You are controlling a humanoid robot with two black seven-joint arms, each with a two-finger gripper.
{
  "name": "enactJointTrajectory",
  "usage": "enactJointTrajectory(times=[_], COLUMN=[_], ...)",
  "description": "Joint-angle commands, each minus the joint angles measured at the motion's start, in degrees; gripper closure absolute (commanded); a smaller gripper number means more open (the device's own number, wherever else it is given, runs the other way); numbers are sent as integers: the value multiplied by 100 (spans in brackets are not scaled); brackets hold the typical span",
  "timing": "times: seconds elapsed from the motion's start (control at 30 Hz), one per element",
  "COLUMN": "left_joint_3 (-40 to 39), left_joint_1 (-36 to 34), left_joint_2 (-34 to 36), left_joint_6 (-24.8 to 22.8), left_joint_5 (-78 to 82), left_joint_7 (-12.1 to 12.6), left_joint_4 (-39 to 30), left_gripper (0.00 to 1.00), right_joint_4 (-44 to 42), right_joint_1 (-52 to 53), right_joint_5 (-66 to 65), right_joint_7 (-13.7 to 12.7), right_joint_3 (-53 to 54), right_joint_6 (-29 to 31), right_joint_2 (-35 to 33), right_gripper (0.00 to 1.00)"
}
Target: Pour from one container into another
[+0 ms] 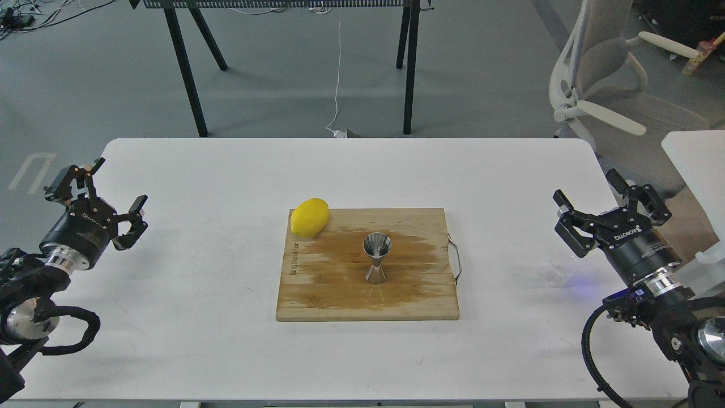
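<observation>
A white desk [198, 283] carries a wooden cutting board [340, 294] at its centre. The board has a metal handle [456, 259] on its right edge and a darker stained patch across its middle. A yellow lemon [309, 217] rests on the board's far left corner. A pale office chair [612, 85] stands beyond the desk's far right corner.

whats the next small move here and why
Probably bring the right gripper down and around the glass cup, which sits on the white table just below that gripper. Both grippers are open and hold nothing, and the left gripper is far off. The jigger already stands upright on the cutting board, ready to receive.
</observation>
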Motion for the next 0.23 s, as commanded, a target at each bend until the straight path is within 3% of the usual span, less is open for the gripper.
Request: enactJointTrajectory(times=[0.0, 0.2], left_joint_3=[-8, -16], left_joint_1=[62, 79], left_joint_2=[25, 25], left_joint_6=[0, 0], left_joint_5=[-5, -14], left_joint_7=[0, 0], left_joint_4=[8, 16], left_gripper=[0, 0], right_joint_4=[5, -4], right_joint_1=[5, 14], right_joint_5=[27, 27], right_joint_7=[6, 50], right_joint_3=[-70, 27], right_joint_6=[0, 0], right_joint_2=[-8, 1], right_gripper=[1, 1])
